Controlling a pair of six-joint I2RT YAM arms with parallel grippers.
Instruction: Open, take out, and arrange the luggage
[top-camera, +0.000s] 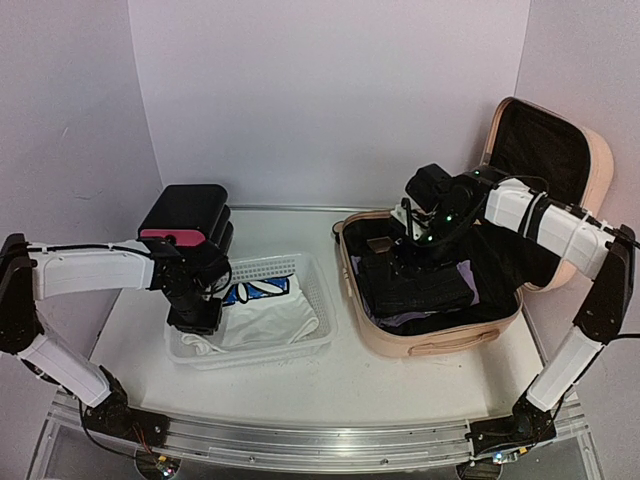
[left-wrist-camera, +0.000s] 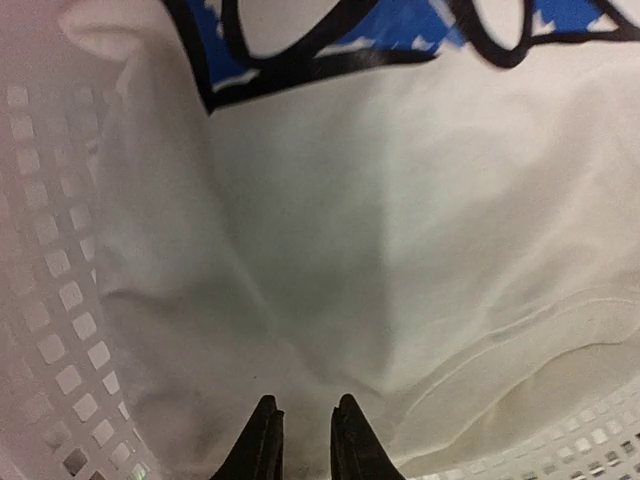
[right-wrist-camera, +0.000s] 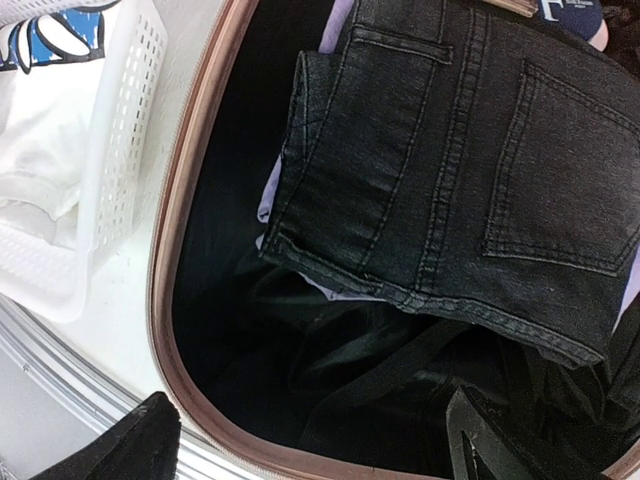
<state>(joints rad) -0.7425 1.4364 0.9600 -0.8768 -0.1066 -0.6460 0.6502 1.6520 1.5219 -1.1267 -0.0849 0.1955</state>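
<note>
The peach-pink luggage (top-camera: 440, 345) lies open at the right, its black-lined lid (top-camera: 545, 140) standing up. Folded black jeans (top-camera: 415, 285) lie inside on a lavender garment (top-camera: 466, 270) and black cloth. My right gripper (top-camera: 412, 240) hovers over the case's front left part. In the right wrist view it (right-wrist-camera: 310, 450) is wide open and empty, above the black lining near the rim (right-wrist-camera: 170, 300), with the jeans (right-wrist-camera: 460, 170) ahead. My left gripper (top-camera: 195, 320) is down in the white basket (top-camera: 310, 275). Its fingers (left-wrist-camera: 305, 405) stand slightly apart just over a white T-shirt (left-wrist-camera: 400, 200).
The white T-shirt with a blue and black print (top-camera: 265, 310) lies in the mesh basket (left-wrist-camera: 60, 300) left of the case. A black-and-pink drawer box (top-camera: 185, 215) stands behind the basket. White walls close the back and sides. The basket (right-wrist-camera: 120, 120) sits close to the case's left rim.
</note>
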